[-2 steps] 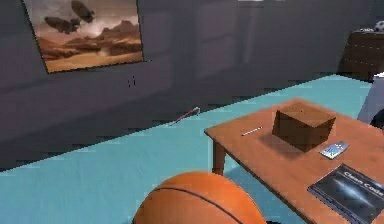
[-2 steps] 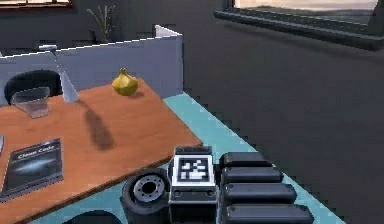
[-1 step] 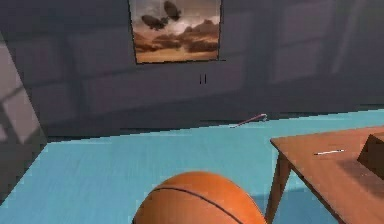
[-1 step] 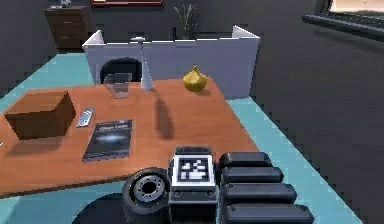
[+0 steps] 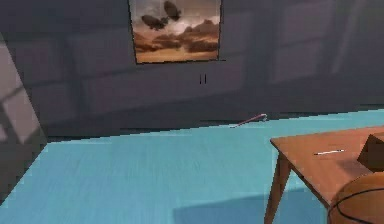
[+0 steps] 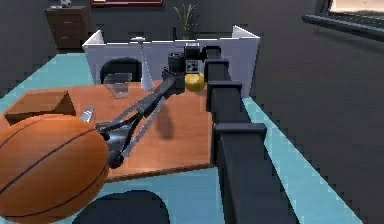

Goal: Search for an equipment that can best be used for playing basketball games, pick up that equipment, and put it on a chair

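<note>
The basketball [image 6: 48, 167], orange with dark seams, hangs large at the arm side view's lower left, and its top also curves up at the forward view's bottom right [image 5: 362, 203]. My gripper [image 6: 108, 142] reaches down-left from the dark arm [image 6: 235, 140], its thin fingers [image 6: 130, 118] end at the ball, and it holds the basketball above the wooden table's [image 6: 175, 135] near edge. A dark chair [image 6: 120, 69] stands behind the table, and another dark seat [image 6: 125, 208] lies at the bottom edge under the ball.
On the table are an open brown box [image 6: 45, 103], a glass vase [image 6: 145, 70], a cup [image 6: 118, 89] and a yellow fruit-like thing [image 6: 195, 83]. White partition [image 6: 170, 45], dresser [image 6: 70, 25]. The forward view has teal rug [image 5: 150, 180], table corner [image 5: 320, 165], wall painting [image 5: 177, 30].
</note>
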